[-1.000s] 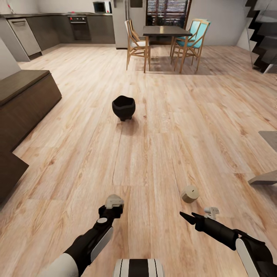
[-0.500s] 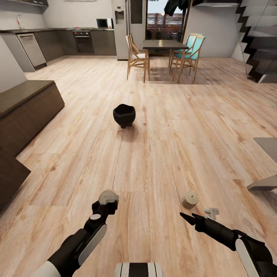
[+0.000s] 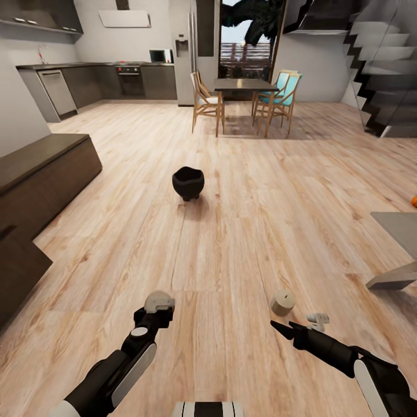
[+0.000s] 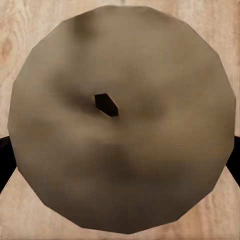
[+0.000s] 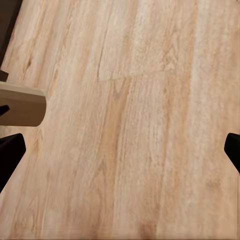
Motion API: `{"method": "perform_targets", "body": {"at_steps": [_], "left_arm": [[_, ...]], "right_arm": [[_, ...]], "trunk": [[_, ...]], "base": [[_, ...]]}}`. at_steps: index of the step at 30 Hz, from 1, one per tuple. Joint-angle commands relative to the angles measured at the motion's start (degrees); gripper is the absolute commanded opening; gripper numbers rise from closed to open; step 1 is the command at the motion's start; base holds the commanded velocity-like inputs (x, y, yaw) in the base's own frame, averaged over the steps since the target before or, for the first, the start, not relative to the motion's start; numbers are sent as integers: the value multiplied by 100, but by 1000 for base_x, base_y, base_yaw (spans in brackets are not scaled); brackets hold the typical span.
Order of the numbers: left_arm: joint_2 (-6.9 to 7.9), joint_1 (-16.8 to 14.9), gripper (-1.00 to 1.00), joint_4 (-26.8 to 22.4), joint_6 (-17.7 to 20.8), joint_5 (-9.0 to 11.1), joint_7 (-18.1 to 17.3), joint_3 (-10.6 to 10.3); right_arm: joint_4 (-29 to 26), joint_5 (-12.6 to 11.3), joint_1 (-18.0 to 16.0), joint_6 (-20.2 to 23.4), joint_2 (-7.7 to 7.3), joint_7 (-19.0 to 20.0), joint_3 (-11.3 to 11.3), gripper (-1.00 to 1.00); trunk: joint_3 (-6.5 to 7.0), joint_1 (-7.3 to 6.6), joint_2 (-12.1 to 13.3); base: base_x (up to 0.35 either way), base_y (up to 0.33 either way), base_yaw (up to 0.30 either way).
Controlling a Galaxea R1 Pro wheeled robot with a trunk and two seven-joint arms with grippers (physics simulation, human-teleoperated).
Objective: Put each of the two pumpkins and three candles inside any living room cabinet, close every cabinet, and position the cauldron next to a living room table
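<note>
My left gripper [image 3: 155,308] is shut on a beige candle [image 3: 159,299], held low over the wood floor; in the left wrist view the candle's round top and dark wick [image 4: 120,120] sit between the black fingers [image 4: 4,160]. A second candle [image 3: 282,302] stands on the floor just ahead of my right gripper [image 3: 295,324], which is open and holds nothing; the candle [image 5: 20,105] in the right wrist view is the one in my left gripper. The black cauldron [image 3: 188,182] stands mid-floor. The dark brown cabinet [image 3: 40,174] runs along the left. An orange pumpkin [image 3: 414,201] peeks in at the right edge.
A low grey table [image 3: 399,229] juts in at the right. Far ahead stand a dining table [image 3: 243,86] with several chairs, grey kitchen units [image 3: 87,84] and a staircase [image 3: 376,75]. Open wood floor lies between me and the cauldron.
The head camera has tilted upward, so more of the far room shows. My left arm with its candle has shifted slightly left and back. The right arm has kept still.
</note>
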Motion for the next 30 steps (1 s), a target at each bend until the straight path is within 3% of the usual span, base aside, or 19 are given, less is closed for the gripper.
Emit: {"method": "perform_targets", "body": {"at_steps": [1, 30], "left_arm": [[7, -4, -100, -8, 14, 49, 50, -24], [8, 2, -100, 4, 14, 49, 52, -17]], "right_arm": [[-2, -8, -3, 41, 1, 8, -6, 100], [-2, 56, -3, 39, 5, 12, 3, 100]], "trunk": [[18, -4, 0], [661, -79, 38]], "base": [[-41, 0, 0], [-2, 0, 0]]}}
